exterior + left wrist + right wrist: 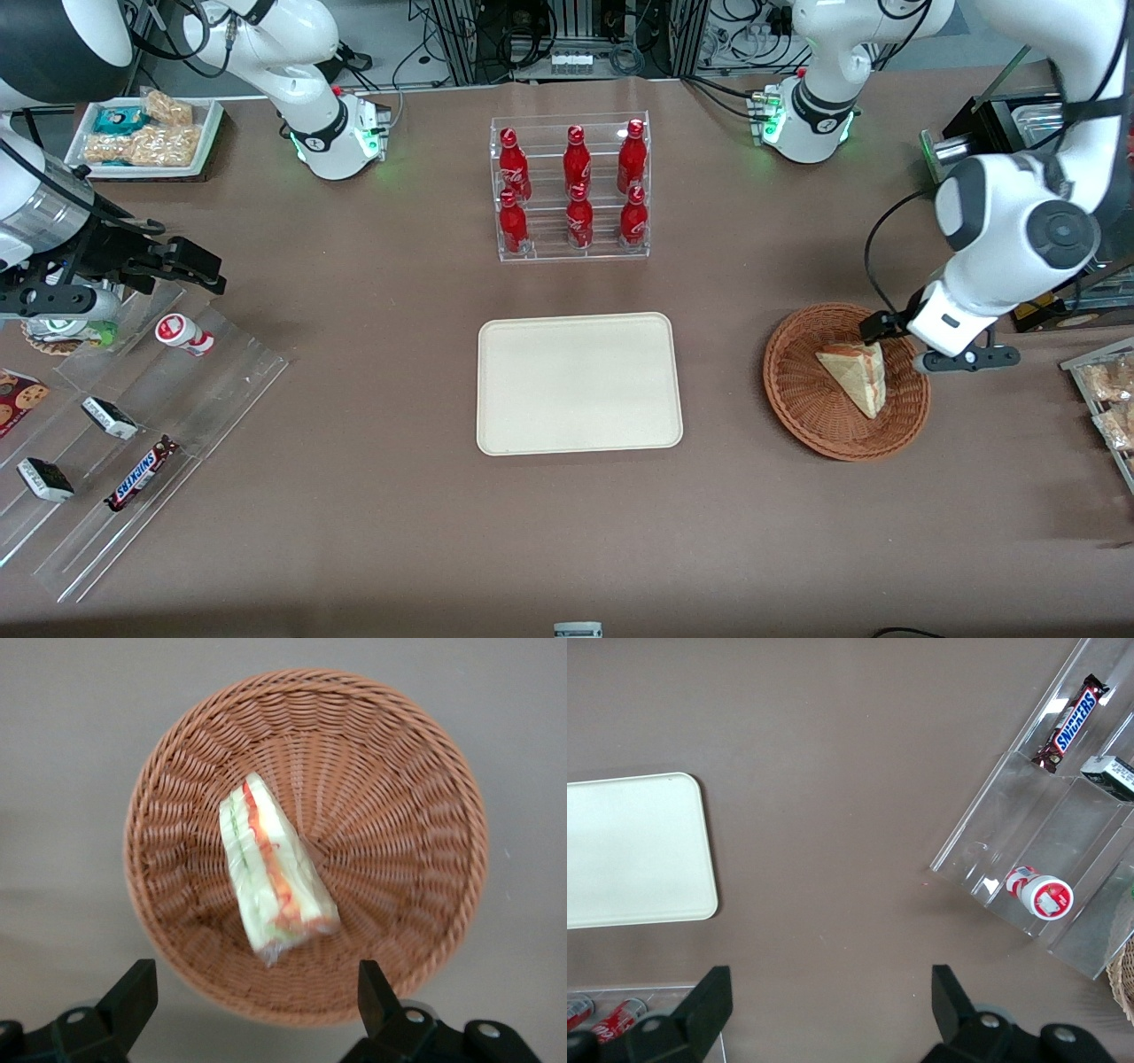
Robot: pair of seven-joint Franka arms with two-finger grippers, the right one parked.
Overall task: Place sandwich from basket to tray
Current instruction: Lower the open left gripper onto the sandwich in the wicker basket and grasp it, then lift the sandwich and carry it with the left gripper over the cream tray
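Wicker is holding the sandwich [273,870]: it is lying on its side in the basket [802,403], a little off the middle, with its red and green filling edge facing up at our wrist camera. We are hovering our gripper [252,1005] above the basket's rim, fingers spread wide and holding nothing, 1 finger [128,992] showing on each side of the wedge's thick end. The tray [580,383] is sitting bare toward the middle of the table, well apart from the basket, with the rack of 6 red bottles [571,188] farther from the front camera.

We are judging the descent as the risky part. The wedge is lying at an angle to our fingers, so if we are closing without turning the wrist, we are likely pinching a corner and letting it twist out. Its wrap looks slick and the bread soft, so squeezing hard may be crushing it. Coming down too near the rim, a finger may be catching the weave and tipping the basket.
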